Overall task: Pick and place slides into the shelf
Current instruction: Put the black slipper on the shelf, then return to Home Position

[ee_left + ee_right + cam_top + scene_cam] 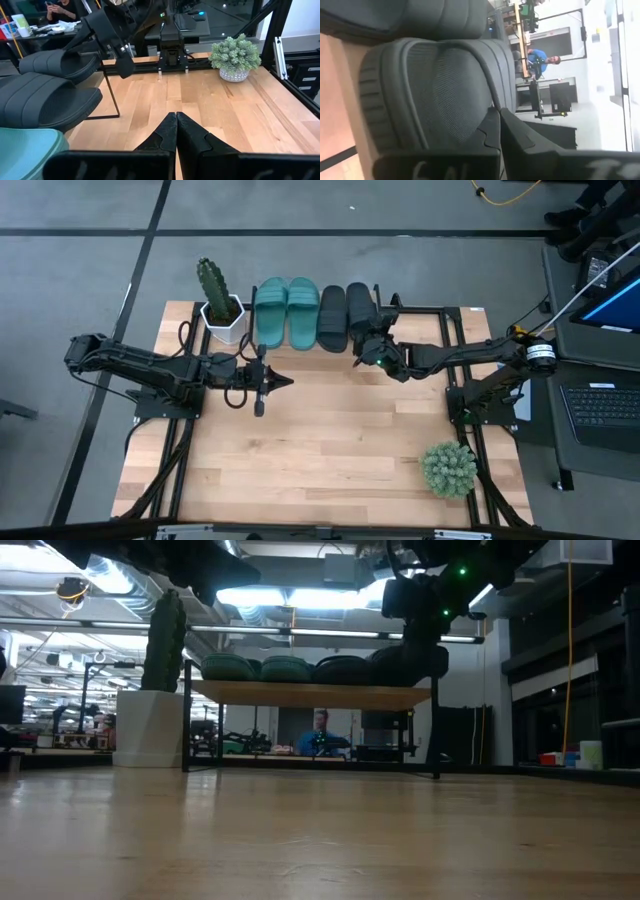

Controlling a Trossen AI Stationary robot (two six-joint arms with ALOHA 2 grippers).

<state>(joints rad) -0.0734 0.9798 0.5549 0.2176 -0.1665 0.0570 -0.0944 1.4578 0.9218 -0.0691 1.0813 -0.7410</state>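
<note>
Four slides up on the shelf (440, 313) at the far edge of the table, side by side in one row. Two teal slides (285, 312) on the left, then two black slides (345, 315) on the right. All pointing the same way, long side running from far to near. Seen from low down, four rounded humps on the plank top, with bare table under it.

Touching the near end of the rightmost black slide: the right gripper (368, 356), fingers pressed together and holding nothing. Up close from its wrist, closed tips right against the ribbed strap. Probably just a last push, or just let go. Looks like the job is nearly done.

A little nearer on the table: the left gripper (283, 383), fingers together too, empty, pointing toward the right side. Teal slides just beyond it, black ones farther along.

So right arm closest to the black pair, left arm closest to the teal pair.

Off to the sides: a cactus in a white pot (220, 305) beside the teal slides, and a small round bush (448, 469) at the near right corner.
</note>
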